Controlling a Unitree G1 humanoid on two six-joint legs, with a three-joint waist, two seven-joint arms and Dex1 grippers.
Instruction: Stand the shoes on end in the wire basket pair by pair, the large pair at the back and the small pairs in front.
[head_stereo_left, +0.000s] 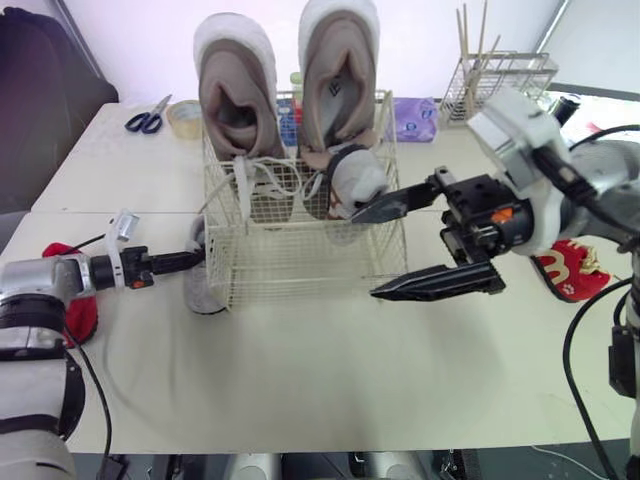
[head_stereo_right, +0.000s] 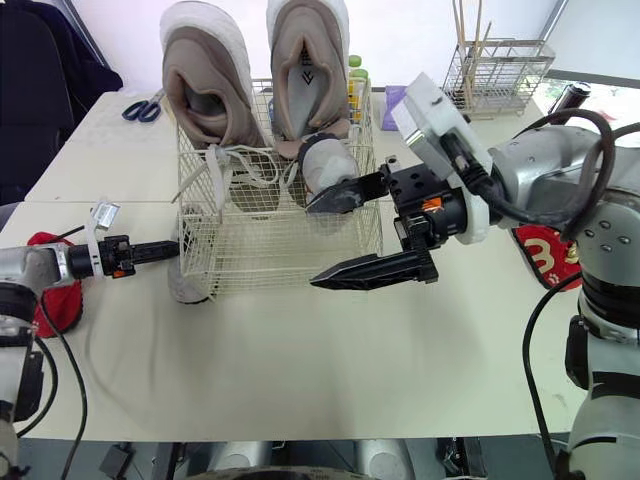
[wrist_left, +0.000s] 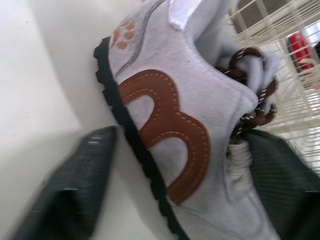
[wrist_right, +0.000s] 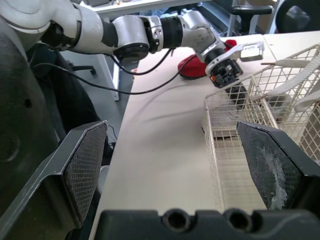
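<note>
Far left, a red item (head_stereo_left: 72, 312) lies partly hidden behind the left arm. The left gripper (head_stereo_left: 196, 260) is closing on a small grey shoe (wrist_left: 175, 130), one finger on the sole side and the other at the opening. This shoe rests on the table (head_stereo_left: 300, 370) outside the wire basket (head_stereo_left: 300, 262), against its left wall. Its side bears a brown stitched figure shaped like a "3" and an orange paw print.

Inside the basket, the large pair (head_stereo_left: 238, 95) stands on end at the back. The right insole carries an emblem too small to read. A second small grey shoe (head_stereo_left: 352, 180) sits in front of the right large shoe.

The right gripper (head_stereo_left: 365, 254) hovers at the basket's right front corner, fingers wide apart and empty. A red shoe (head_stereo_left: 572, 272) with white paw marks lies far right.
</note>
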